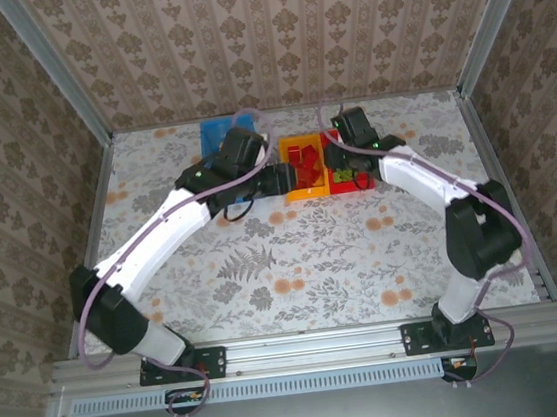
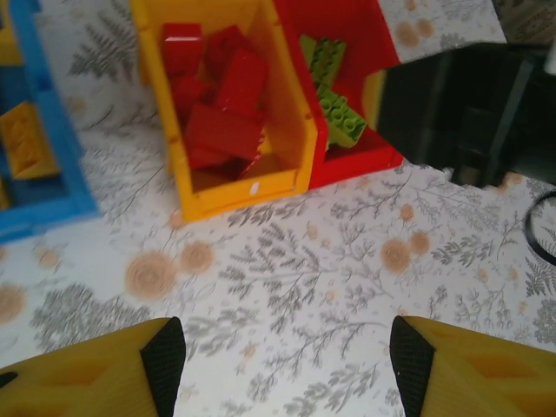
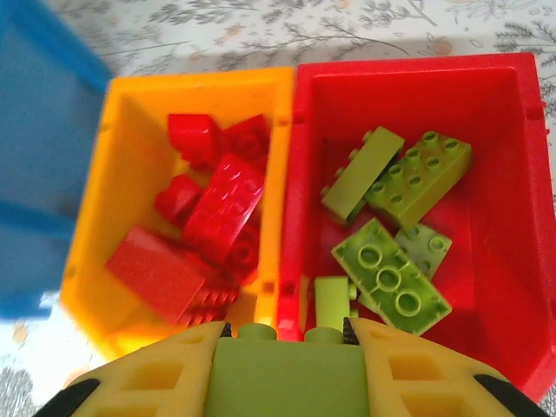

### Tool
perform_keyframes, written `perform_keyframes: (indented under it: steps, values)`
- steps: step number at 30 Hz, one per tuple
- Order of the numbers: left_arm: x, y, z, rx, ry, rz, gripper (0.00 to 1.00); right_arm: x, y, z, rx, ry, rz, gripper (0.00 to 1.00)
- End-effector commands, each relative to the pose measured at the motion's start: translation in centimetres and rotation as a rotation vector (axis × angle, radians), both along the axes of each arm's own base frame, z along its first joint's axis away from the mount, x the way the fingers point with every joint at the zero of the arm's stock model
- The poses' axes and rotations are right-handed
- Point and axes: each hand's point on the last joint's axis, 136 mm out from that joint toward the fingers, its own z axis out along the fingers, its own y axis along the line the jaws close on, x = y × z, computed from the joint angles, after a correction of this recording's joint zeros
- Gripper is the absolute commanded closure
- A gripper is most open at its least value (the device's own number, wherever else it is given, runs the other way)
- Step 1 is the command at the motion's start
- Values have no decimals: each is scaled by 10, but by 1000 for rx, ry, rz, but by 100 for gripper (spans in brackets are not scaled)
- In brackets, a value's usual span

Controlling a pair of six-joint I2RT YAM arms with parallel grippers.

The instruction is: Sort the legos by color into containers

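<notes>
lab test booth: aluminium frame (image 1: 54,71), wallpaper-print wall panels (image 1: 268,28), floral-print table (image 1: 295,262), two arms (image 1: 161,237) bolted to rail (image 1: 314,346).

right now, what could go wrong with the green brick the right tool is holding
The right tool holds the green brick roughly above the wall between yellow bin and red bin; released here, it may land among the red bricks. The open left tool hovers close, so the two could bump.

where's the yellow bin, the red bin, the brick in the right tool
yellow plastic bin (image 3: 130,174), right wrist view, left wall
red plastic bin (image 3: 408,87), right wrist view, far wall
lime green plastic brick (image 3: 287,373), right wrist view, flat side
</notes>
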Motion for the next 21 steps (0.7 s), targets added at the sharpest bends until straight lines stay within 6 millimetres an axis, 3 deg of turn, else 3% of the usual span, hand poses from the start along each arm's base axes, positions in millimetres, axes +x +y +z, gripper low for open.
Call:
perform_keyframes:
  steps: [1,5,8,13,17,21]
  values:
    - [16,-26,18,-41,-70,-77,33,12,-23,-21,13,119,-123,77]
    - [29,-42,16,-47,-74,-95,33,32,-34,-41,29,174,-183,76]
    - [35,-50,13,-54,-72,-105,33,36,-40,-54,8,224,-211,75]
    - [39,-55,11,-52,-74,-111,33,44,-40,-67,14,267,-232,65]
    - [37,-51,12,-45,-75,-101,33,46,-40,-62,16,262,-242,43]
    - [34,-40,17,-36,-84,-78,32,46,-38,-35,25,196,-229,34]
